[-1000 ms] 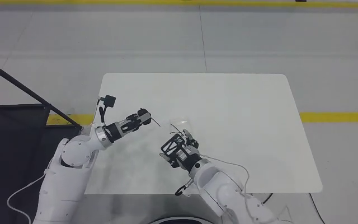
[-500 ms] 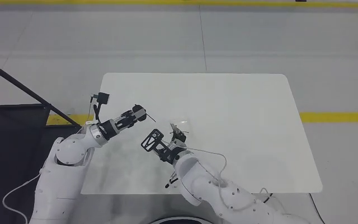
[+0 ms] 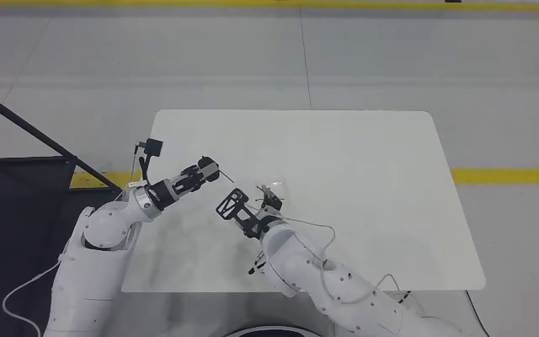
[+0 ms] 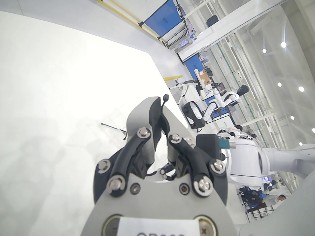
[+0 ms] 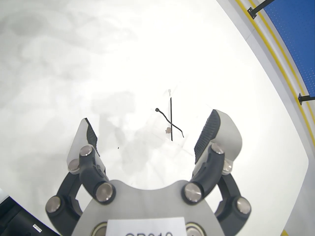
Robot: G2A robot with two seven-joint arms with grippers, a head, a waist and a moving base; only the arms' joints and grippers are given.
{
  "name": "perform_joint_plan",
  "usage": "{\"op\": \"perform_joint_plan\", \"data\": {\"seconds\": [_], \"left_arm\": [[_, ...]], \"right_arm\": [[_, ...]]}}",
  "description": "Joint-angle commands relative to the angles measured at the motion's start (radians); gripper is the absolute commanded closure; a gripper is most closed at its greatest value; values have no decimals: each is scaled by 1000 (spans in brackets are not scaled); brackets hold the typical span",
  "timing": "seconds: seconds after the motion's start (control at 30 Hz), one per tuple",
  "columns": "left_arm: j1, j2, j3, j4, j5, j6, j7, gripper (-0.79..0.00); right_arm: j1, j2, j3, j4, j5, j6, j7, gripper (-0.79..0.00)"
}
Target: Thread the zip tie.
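1. White rectangular table point(image 3: 362, 160): the work surface, with both arms over its near left part.

2. Right gripper point(image 5: 150, 119): fingers spread wide with nothing between them, poised above item 4. Over the last second this arm's wrist swung round to the left, and it has barely shifted in the last half-second. It now faces the loose ties, which suggests a pick-up is being lined up.

3. Left gripper point(image 4: 160, 117): pads pressed together on item 5. It drew back slightly toward the table's left edge, then stayed put.

4. Two loose black plastic zip ties point(image 5: 171, 124): they lie crossed on the table, one straight and one curved.

5. Held black plastic zip tie point(image 4: 165, 97): its head pokes out past the left fingertips. Its tail is not through any head, so threading has probably not begun.
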Motion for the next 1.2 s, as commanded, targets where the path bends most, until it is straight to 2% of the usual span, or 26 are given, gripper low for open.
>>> {"op": "perform_joint_plan", "data": {"seconds": [0.0, 0.1, 0.2, 0.27, 0.4, 0.5, 0.87, 0.93, 1.03, 1.17], "left_arm": [[16, 3, -19, -7, 2, 15, 28, 0], [33, 9, -56, -5, -4, 24, 41, 0], [45, 14, -85, -3, -13, 26, 40, 0], [53, 18, -101, -2, -20, 24, 37, 0], [67, 24, -125, 0, -41, 21, 26, 0], [71, 27, -131, 0, -47, 26, 21, 0], [72, 34, -113, -8, -35, 27, 26, 0], [69, 35, -110, -5, -36, 28, 26, 0], [64, 36, -105, -2, -35, 32, 29, 0], [61, 39, -101, -1, -36, 29, 33, 0]], "right_arm": [[9, -12, 1, 25, 3, 10, -7, -785], [12, -27, 0, 48, -23, 44, -7, -779], [16, -43, 3, 66, -37, 71, 9, -705], [21, -54, 6, 79, -40, 84, 26, -579], [38, -77, 5, 105, -43, 88, 67, -573], [51, -94, -1, 125, -53, 84, 98, -517], [91, -165, -38, 224, -141, 108, 214, -440], [94, -177, -38, 242, -150, 113, 221, -409], [98, -193, -32, 270, -152, 110, 215, -323], [99, -209, -20, 299, -153, 99, 211, -317]]}}
